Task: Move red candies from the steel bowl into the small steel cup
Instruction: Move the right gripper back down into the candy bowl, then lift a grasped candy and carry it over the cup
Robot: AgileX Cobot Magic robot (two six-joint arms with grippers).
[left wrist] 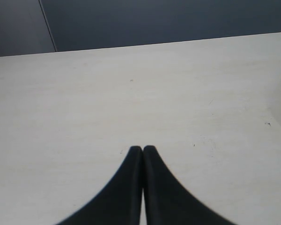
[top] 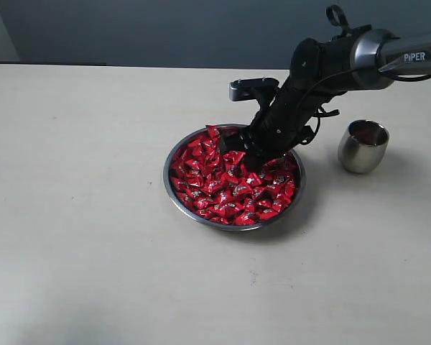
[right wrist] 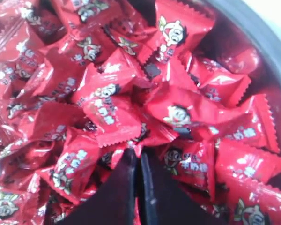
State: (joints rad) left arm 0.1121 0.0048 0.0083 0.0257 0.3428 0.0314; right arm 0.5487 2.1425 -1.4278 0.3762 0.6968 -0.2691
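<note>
On the pale surface (top: 93, 230), the right gripper (right wrist: 138, 152), jaws pressed together, digs into shiny red-wrapped candies (top: 226, 187) in the wide steel bowl (top: 167, 176), likely pinching 1 for the small rounded steel cup (top: 363, 147).

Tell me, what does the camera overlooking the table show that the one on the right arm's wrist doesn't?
Only the overlooking view shows the small steel cup standing beside the steel bowl, the table and the arm. Only the wrist view shows the right fingers pressed together, tips among the wrappers, and the cartoon faces printed on them. Both show the red candies heaped in the bowl.
</note>
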